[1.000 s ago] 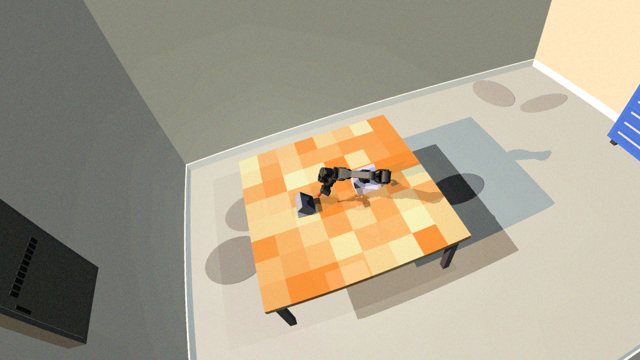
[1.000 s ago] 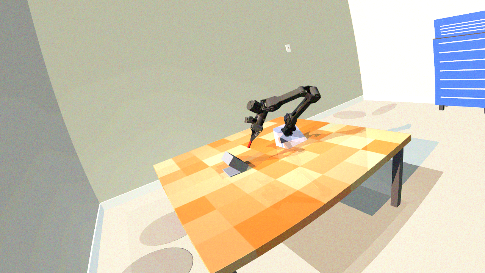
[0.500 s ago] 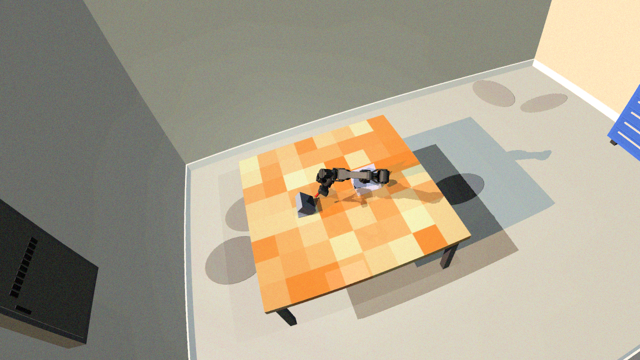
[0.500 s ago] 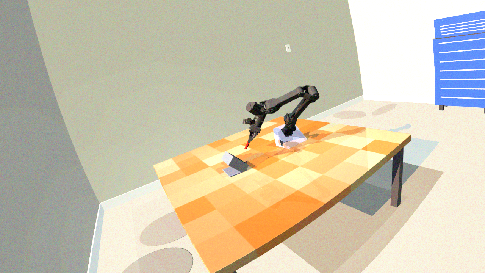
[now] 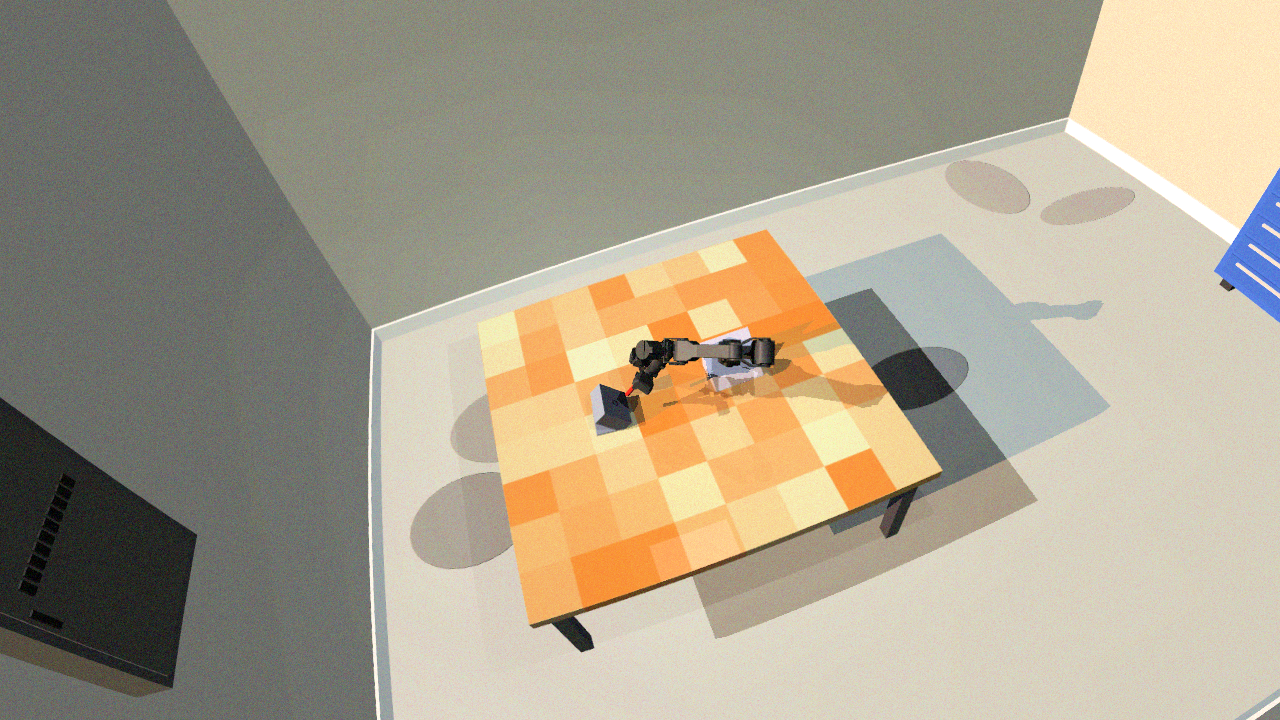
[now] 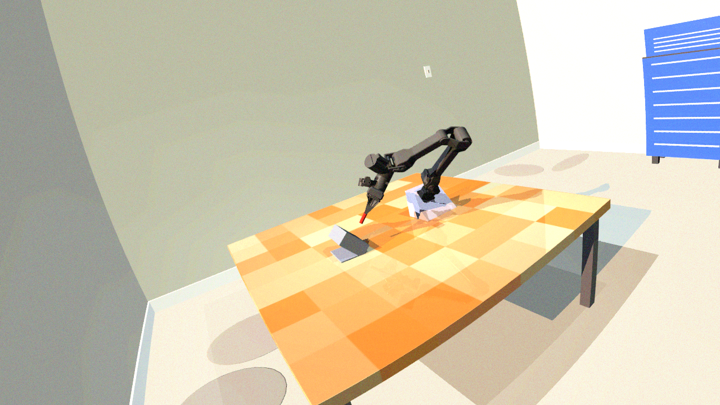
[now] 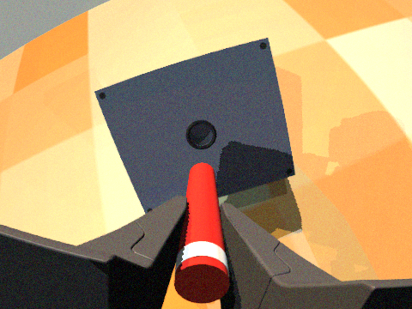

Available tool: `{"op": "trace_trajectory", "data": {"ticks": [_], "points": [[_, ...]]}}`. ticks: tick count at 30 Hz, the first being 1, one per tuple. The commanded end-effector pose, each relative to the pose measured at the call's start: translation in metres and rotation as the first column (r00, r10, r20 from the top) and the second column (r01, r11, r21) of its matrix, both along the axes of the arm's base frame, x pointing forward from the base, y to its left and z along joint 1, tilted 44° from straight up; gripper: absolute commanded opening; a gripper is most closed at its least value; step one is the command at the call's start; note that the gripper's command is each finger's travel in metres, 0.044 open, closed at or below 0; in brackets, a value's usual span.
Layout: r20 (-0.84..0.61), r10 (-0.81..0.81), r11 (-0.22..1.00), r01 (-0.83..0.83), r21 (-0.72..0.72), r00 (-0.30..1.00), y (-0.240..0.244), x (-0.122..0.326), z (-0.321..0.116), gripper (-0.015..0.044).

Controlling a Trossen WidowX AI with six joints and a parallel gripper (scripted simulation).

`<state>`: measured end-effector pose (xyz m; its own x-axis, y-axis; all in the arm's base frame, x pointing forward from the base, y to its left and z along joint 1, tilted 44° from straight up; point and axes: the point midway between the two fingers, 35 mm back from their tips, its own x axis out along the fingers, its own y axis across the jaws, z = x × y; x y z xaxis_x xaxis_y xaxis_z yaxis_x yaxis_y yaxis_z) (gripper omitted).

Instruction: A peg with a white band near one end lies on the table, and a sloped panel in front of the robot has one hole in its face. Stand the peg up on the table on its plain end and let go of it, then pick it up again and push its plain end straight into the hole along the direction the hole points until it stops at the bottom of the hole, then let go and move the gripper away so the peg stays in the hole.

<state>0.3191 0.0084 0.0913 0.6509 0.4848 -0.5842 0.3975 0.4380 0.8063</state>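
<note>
My gripper [image 7: 202,211] [image 6: 365,212] [image 5: 632,388] is shut on the red peg [image 7: 201,184] [image 6: 362,218] [image 5: 629,391]. The peg's white band [image 7: 204,251] is at the end near the wrist camera, and its plain end points away, down toward the sloped panel [image 7: 154,112] [image 6: 353,241] [image 5: 613,404]. In the wrist view the dark round hole [image 7: 201,135] shows in the panel face, just beyond the plain end. The peg is tilted and held above the panel, outside the hole. A shadow covers the panel's lower right part.
The panel stands on the orange checkered table [image 5: 626,573] [image 6: 403,352]. The arm's pale base block [image 5: 735,383] [image 6: 427,210] stands behind the gripper. A blue cabinet [image 6: 682,111] [image 5: 1257,259] is off beyond the table, and a dark cabinet [image 5: 107,555] is at the left.
</note>
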Motion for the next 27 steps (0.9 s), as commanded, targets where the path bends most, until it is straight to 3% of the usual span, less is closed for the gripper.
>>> {"op": "trace_trajectory", "data": {"ticks": [1,27], "points": [[-0.002,-0.015,1.000,0.015,0.005,1.000,0.000,0.003,-0.004,0.0000],[0.046,-0.060,0.998,0.059,0.023,0.997,0.006,0.017,-0.014,0.0000]]}}
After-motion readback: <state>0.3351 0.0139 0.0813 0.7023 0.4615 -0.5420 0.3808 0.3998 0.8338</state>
